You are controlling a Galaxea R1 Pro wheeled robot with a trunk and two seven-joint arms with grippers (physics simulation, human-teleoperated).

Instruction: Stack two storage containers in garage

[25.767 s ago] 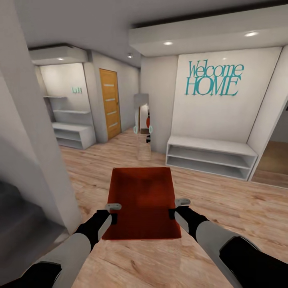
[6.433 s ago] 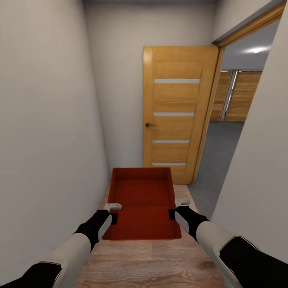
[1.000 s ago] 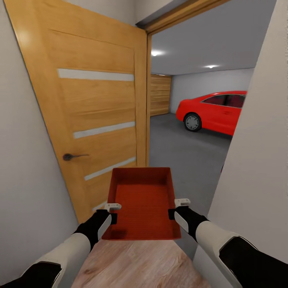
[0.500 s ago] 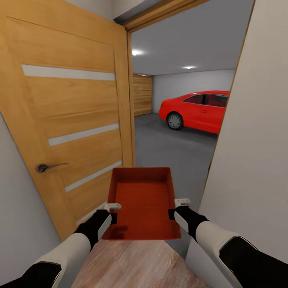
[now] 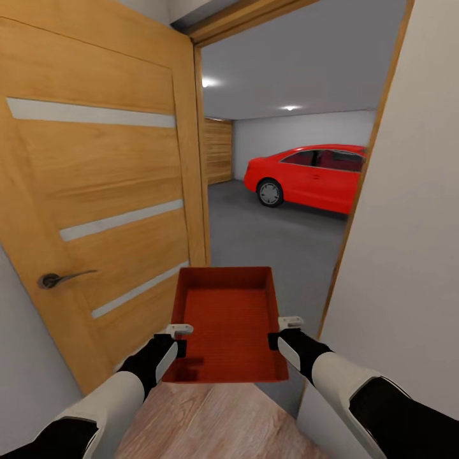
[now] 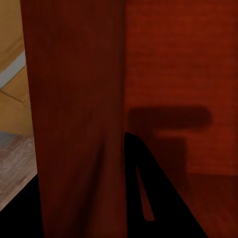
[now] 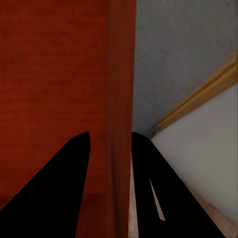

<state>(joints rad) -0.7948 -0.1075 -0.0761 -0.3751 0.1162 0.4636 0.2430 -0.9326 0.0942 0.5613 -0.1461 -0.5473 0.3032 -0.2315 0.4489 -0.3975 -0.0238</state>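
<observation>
Since half a second ago the whole view has turned a little: the door (image 5: 102, 191) now takes more of the left side, and the red car (image 5: 306, 175) sits further left in the doorway – the camera moved, not the things. The box (image 5: 226, 322) is held level in front of the robot, at the threshold. The left gripper (image 5: 180, 338) is clenched on its left wall, the right gripper (image 5: 284, 331) on its right wall, one finger (image 7: 54, 193) inside. Beyond lies the grey garage floor (image 5: 274, 242); wood planks (image 5: 210, 421) are near.
</observation>
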